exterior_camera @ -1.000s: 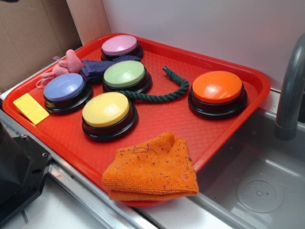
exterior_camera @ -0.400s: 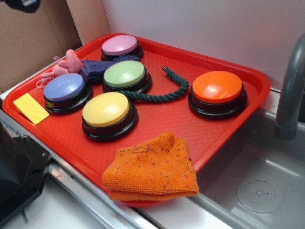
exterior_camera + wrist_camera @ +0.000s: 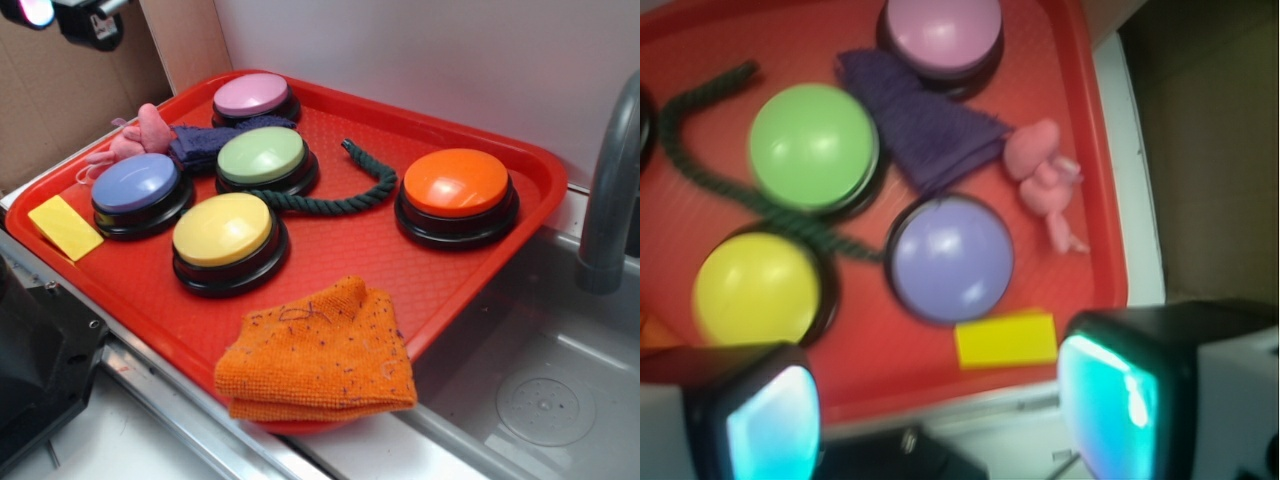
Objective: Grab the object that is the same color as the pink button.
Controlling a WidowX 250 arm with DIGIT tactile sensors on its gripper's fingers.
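Observation:
The object, a small pink plush toy, lies at the far left edge of the red tray, beside a dark blue cloth. The pink button sits at the tray's back. My gripper hangs high at the top left, above and left of the toy. Its jaws stand wide apart and hold nothing. In the wrist view the toy is ahead and to the right of the fingers.
Blue-lavender, green, yellow and orange buttons fill the tray, with a green rope, a yellow block and an orange cloth. A faucet and sink are at the right.
My gripper has come into the exterior view at the top left, moving right and slightly down. Nothing on the tray has moved.

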